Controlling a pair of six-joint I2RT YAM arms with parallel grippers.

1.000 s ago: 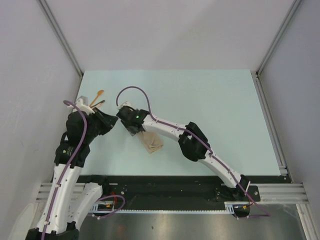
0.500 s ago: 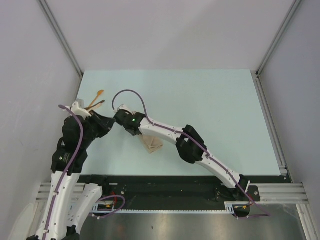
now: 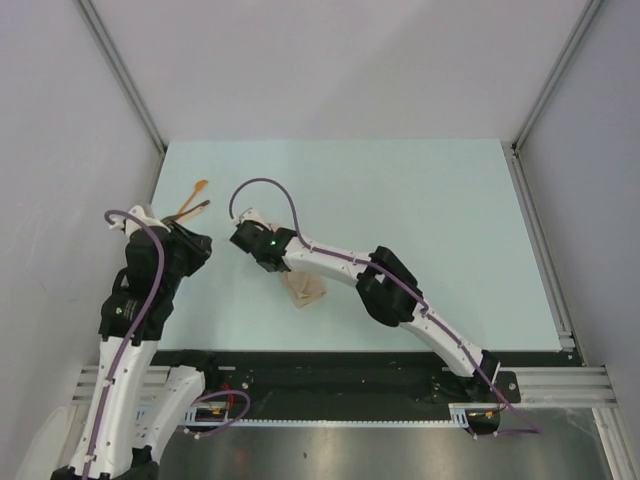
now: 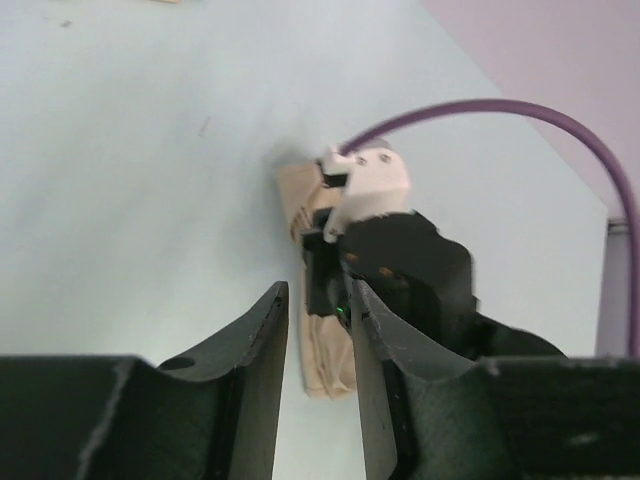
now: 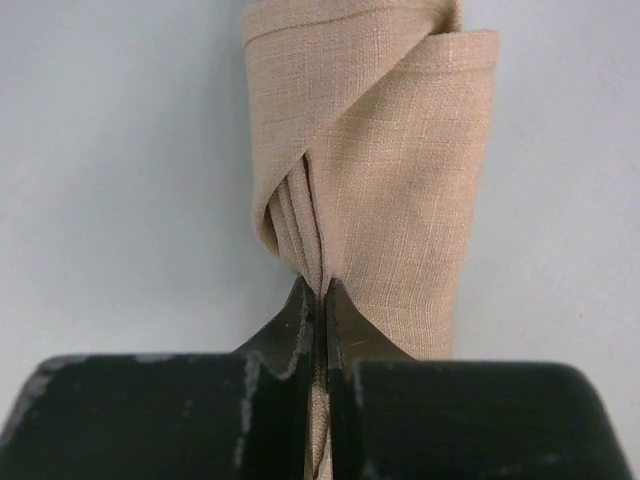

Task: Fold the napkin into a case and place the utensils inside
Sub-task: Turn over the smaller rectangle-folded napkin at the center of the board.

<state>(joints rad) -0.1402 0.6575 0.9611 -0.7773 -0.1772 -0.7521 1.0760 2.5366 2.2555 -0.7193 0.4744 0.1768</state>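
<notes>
Pale table (image 3: 400, 220): folded beige case (image 5: 400, 180), right fingers (image 5: 290, 330) pinching it, left fingers (image 4: 255, 370) seemingly parted.

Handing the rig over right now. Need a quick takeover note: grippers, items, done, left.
Right gripper: shut, pinching a layer of the folded napkin near the middle.
Left gripper: open, empty, off to the left of it.
Utensils: on the table at the far left, outside the napkin.
Done: napkin folded into a narrow case.
Left: open the pocket, put the utensils in.
</notes>
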